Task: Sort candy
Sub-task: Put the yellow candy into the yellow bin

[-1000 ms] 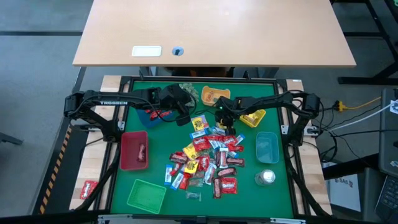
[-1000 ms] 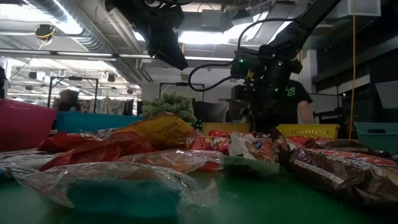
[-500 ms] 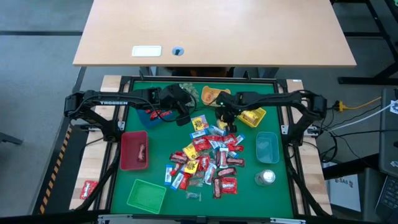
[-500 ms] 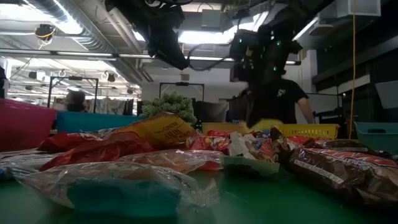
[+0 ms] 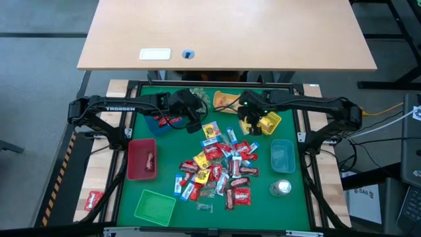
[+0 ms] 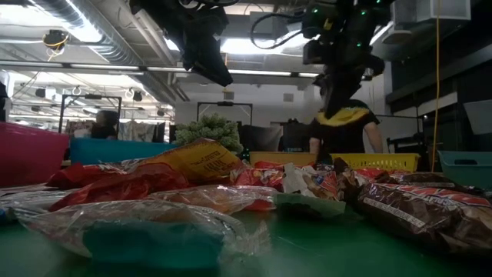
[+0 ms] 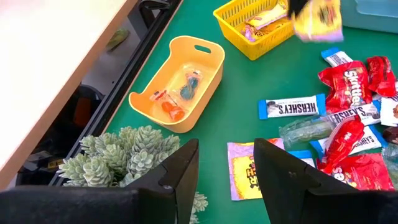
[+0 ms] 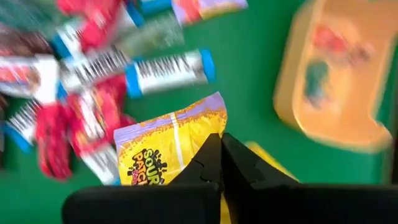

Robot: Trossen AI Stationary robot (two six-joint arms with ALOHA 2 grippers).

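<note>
So the right gripper [image 8: 214, 155] was pinched tight on a yellow Sour Patch packet [image 8: 165, 149], holding it by one edge so the crinkly wrapper hung loose under the fingers. It was up in the air just beside the yellow basket [image 5: 272, 123], which already had yellow packets in it, so my guess is that's where this one was headed, colour to colour.

The left gripper [image 7: 225, 171] was parked on the far side of the candy pile [image 5: 220, 168] from that basket, next to the spiky plant ball [image 7: 127, 152], fingers spread with nothing between them.

The rest of the candy sat in a messy heap on the green mat [image 5: 171, 158], on the near side of the basket: glossy red bags, a flat Hershey's bar [image 7: 292, 107], some clear cellophane. The smooth orange tray [image 7: 180, 84] beside the basket held a few small sweets.
</note>
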